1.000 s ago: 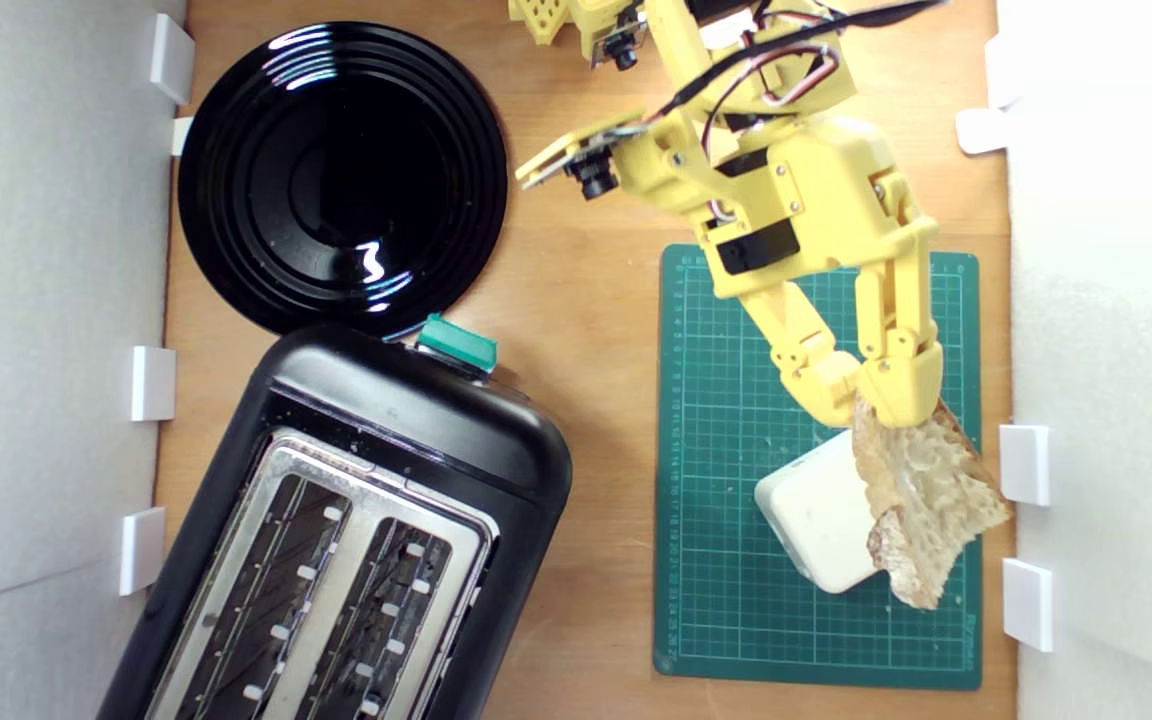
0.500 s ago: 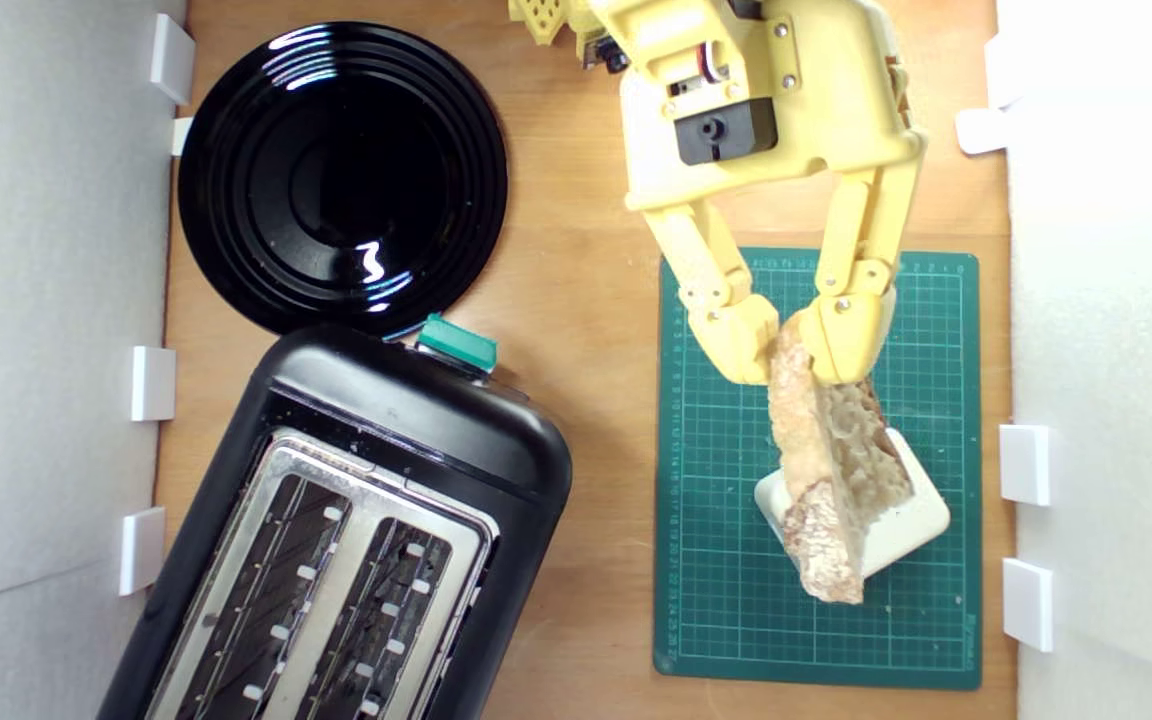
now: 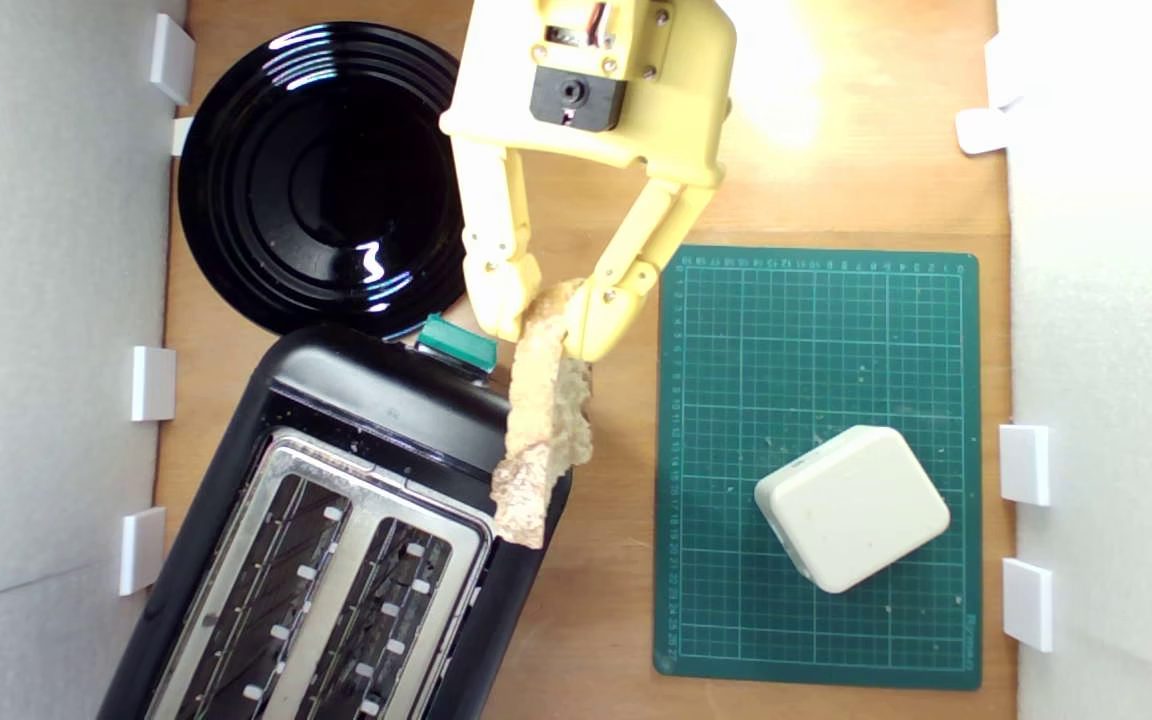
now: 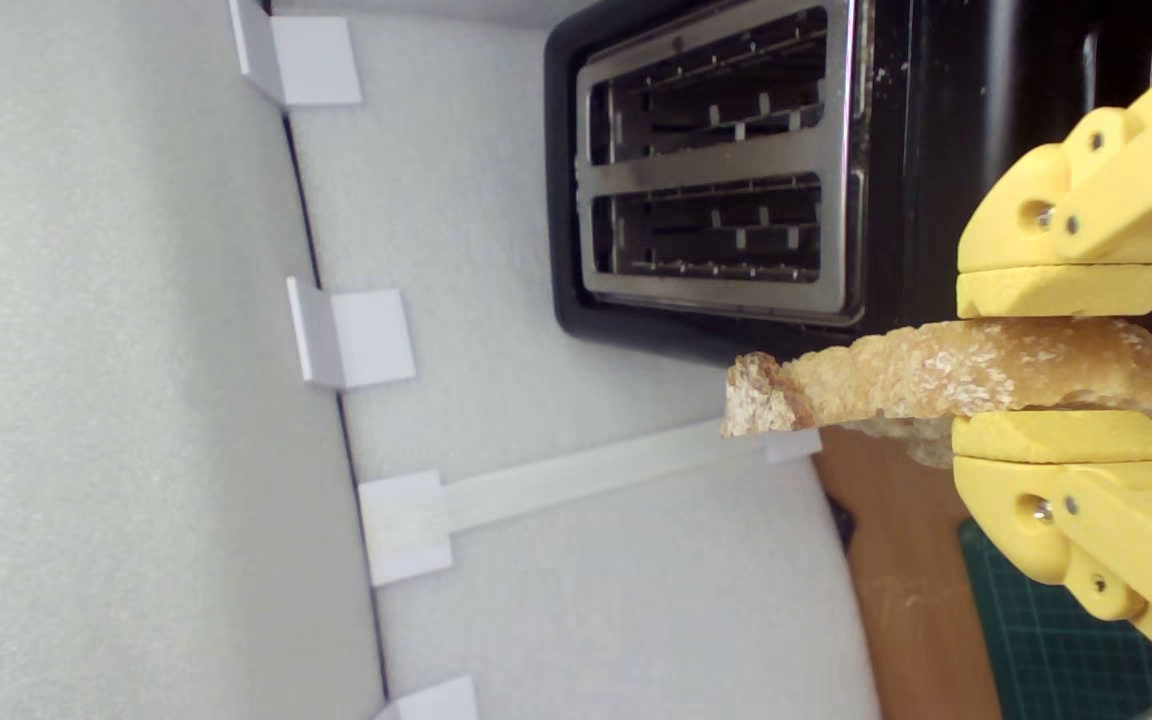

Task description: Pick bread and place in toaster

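Bread slice [image 3: 541,430] is being clamped at one end by the yellow gripper [image 3: 548,312], being held edge-up over the black toaster's [image 3: 356,520] near corner.

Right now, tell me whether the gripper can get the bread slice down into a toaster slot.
Probably yes: both slots of the glossy black toaster look empty and uncovered. The yellow gripper holds the crusty bread slice over the toaster's edge, not yet above a slot.

In the exterior view, the toaster [image 3: 356,530] sits lower left, the plate [image 3: 336,170] above it, and the block [image 3: 851,507] on the mat [image 3: 726,400] right.
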